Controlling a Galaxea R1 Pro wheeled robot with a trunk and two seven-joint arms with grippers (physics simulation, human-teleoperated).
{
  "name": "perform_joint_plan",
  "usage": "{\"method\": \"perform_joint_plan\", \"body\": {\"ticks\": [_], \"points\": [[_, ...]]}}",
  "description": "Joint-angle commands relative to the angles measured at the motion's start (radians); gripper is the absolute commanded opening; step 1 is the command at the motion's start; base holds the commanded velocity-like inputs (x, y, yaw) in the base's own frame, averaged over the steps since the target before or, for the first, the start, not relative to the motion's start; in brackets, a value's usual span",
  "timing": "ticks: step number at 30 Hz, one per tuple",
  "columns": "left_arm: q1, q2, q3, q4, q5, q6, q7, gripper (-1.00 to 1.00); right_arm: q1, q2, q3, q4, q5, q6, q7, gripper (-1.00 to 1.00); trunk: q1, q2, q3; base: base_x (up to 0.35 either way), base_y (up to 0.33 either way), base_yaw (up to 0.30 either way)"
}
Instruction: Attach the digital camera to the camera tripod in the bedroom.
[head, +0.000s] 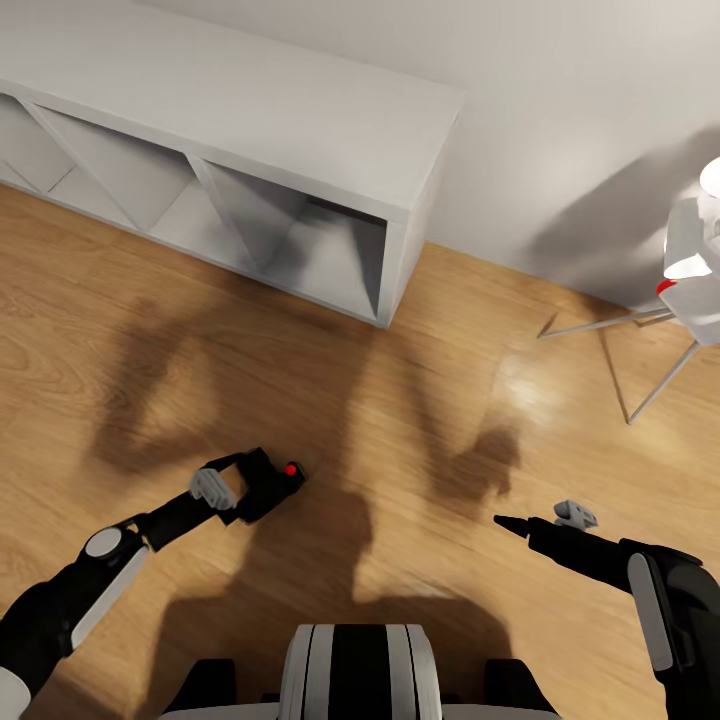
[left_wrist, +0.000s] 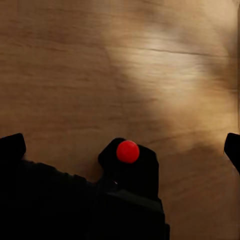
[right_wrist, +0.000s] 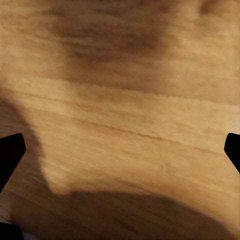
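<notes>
The left gripper (head: 243, 482), arm reaching low and forward, is open around the small black digital camera (head: 268, 484) with a red dot on the light wood plank floor (head: 400, 420), while the right gripper (head: 515, 523) is hovering, fingers spread

bare wood floor (head: 330, 400) lies open between the two arms and ahead of them. the grey shelf (head: 300, 150) blocks the far left along the wall. the camera tripod with thin splayed legs stands at the far right. the right gripper (head: 510, 522) has bare planks beneath it.
</notes>
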Motion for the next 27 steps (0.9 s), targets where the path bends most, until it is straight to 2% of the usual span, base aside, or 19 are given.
{"method": "perform_joint_plan", "body": {"ticks": [1, 5, 9, 12, 14, 17, 22, 23, 27], "points": [[-0.001, 0.001, -0.003, -0.005, 0.013, -0.002, 0.000, 1.00, -0.001, 0.000, -0.001, 0.000, -0.006, 0.007, -0.002, 1.00, 0.000, 0.000, 0.000, 0.000, 0.000, 0.000], [-0.001, -0.002, -0.004, -0.015, 0.033, -0.003, 0.001, 1.00, -0.001, 0.001, -0.001, 0.000, -0.007, 0.007, -0.002, 1.00, 0.000, 0.000, 0.000, 0.000, 0.000, 0.000], [-0.001, -0.004, -0.008, -0.058, 0.029, 0.014, -0.001, 1.00, -0.001, 0.001, 0.000, 0.000, -0.008, 0.007, -0.003, 1.00, 0.000, 0.000, 0.000, 0.000, 0.000, 0.000], [-0.001, -0.006, -0.010, -0.076, 0.028, 0.057, -0.004, 1.00, -0.001, 0.001, 0.000, 0.000, -0.007, 0.007, -0.004, 1.00, 0.000, 0.000, 0.000, 0.000, 0.000, 0.000], [-0.001, -0.013, -0.011, -0.112, 0.027, 0.126, -0.005, 1.00, -0.001, 0.001, 0.000, 0.000, -0.008, 0.007, -0.004, 1.00, 0.000, 0.000, 0.000, 0.000, 0.000, 0.000], [-0.001, -0.038, -0.008, -0.190, 0.024, 0.242, -0.003, 1.00, -0.001, 0.001, 0.001, 0.000, -0.008, 0.007, -0.004, 1.00, 0.000, 0.000, 0.000, 0.000, 0.000, 0.000], [-0.001, -0.070, 0.003, -0.265, 0.023, 0.367, 0.006, 1.00, -0.001, 0.001, 0.001, 0.000, -0.008, 0.007, -0.004, 1.00, 0.000, 0.000, 0.000, 0.000, 0.000, 0.000], [-0.001, -0.084, 0.011, -0.279, 0.026, 0.396, 0.008, 1.00, -0.001, 0.001, 0.001, 0.000, -0.008, 0.007, -0.003, 1.00, 0.000, 0.000, 0.000, 0.000, 0.000, 0.000], [-0.001, -0.128, 0.048, -0.291, 0.036, 0.429, 0.013, 1.00, -0.001, 0.001, 0.001, 0.000, -0.007, 0.007, -0.003, 1.00, 0.000, 0.000, 0.000, 0.000, 0.000, 0.000]]}}
